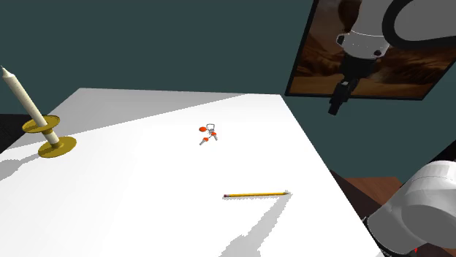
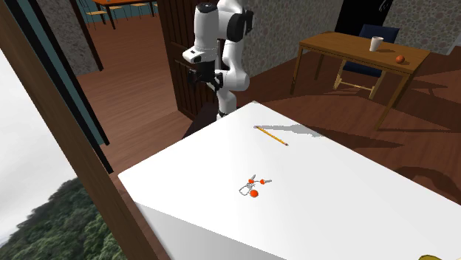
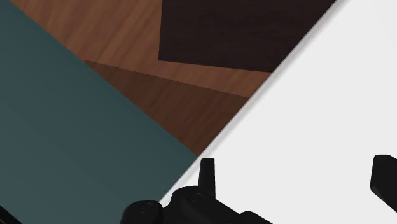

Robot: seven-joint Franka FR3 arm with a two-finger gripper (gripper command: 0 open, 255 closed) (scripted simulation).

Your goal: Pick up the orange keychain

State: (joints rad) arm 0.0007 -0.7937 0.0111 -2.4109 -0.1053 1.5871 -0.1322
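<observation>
On the shoulder view's left, a white candle [image 1: 20, 93] stands in a round gold holder [image 1: 52, 144] on the flat white tabletop [image 1: 131, 197]. Near the tabletop's middle, the small orange keychain [image 1: 208, 133] with a silver ring lies by itself. To its right lies a long yellow pencil [image 1: 256, 194]. Further right, the black jaws hang high by the tabletop's edge, spread apart, holding nothing. Behind is a dark teal wall [image 1: 183, 44] with a brown framed picture [image 1: 394, 73]. The floor [image 2: 148, 111] is brown wood.
</observation>
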